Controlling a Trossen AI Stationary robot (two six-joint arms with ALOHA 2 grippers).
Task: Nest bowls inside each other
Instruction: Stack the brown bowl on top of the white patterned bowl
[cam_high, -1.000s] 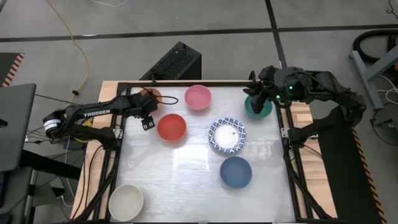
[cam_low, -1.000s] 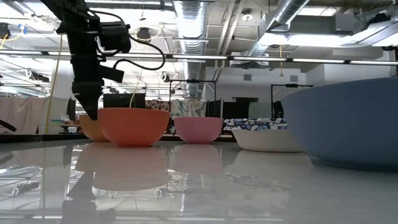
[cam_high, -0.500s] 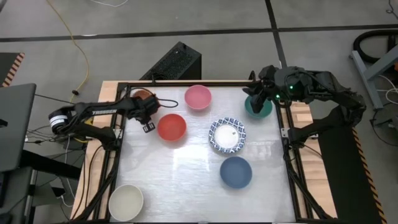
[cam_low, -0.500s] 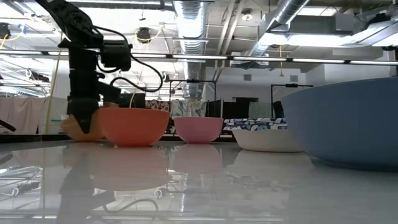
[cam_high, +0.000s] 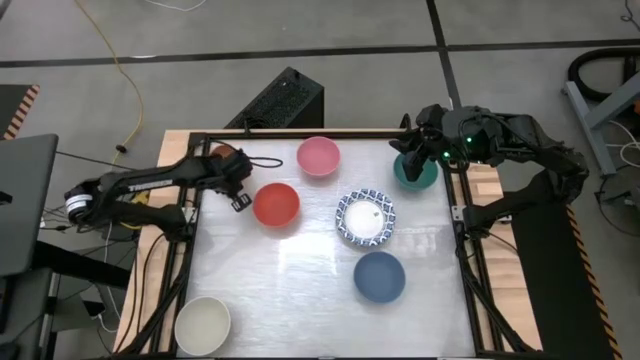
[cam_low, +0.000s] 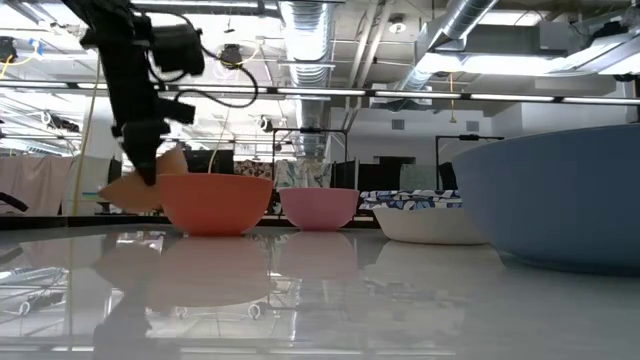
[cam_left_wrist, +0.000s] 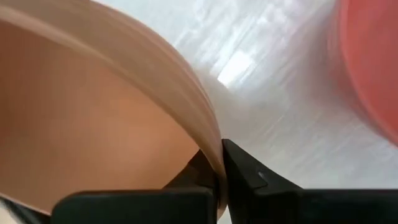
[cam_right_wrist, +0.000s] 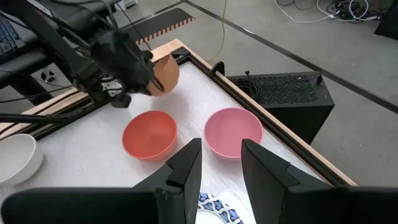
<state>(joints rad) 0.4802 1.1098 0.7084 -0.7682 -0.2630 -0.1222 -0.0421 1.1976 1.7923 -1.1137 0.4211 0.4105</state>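
Observation:
My left gripper (cam_high: 233, 166) is shut on the orange bowl (cam_high: 226, 153) at the table's far left corner. In the low view this bowl (cam_low: 132, 186) hangs tilted under the gripper (cam_low: 148, 172). The red bowl (cam_high: 276, 204), the pink bowl (cam_high: 318, 156), the white bowl with a blue-patterned rim (cam_high: 365, 218), the blue bowl (cam_high: 379, 276) and the cream bowl (cam_high: 203, 325) each sit upright on the table. My right gripper (cam_right_wrist: 219, 165) hangs open, high above the dark green bowl (cam_high: 418, 174) at the far right. My left gripper pinches the orange bowl's rim (cam_left_wrist: 208, 137), one finger (cam_left_wrist: 249, 174) outside the wall and the other inside. The fingers slant down from above. The bowl hangs tilted below them, its open side turned toward the arm, raised off the table top.
A black metal frame (cam_high: 190, 240) runs along the table's edges. A black box (cam_high: 280, 100) stands on the floor behind the far edge. Bare table top (cam_high: 290, 290) lies between the cream bowl and the blue bowl.
My left gripper has dipped to the orange bowl, taken hold of its rim and come up again. The bowl, which sat flat behind the red bowl, now stands higher and tipped. My right arm has kept still.

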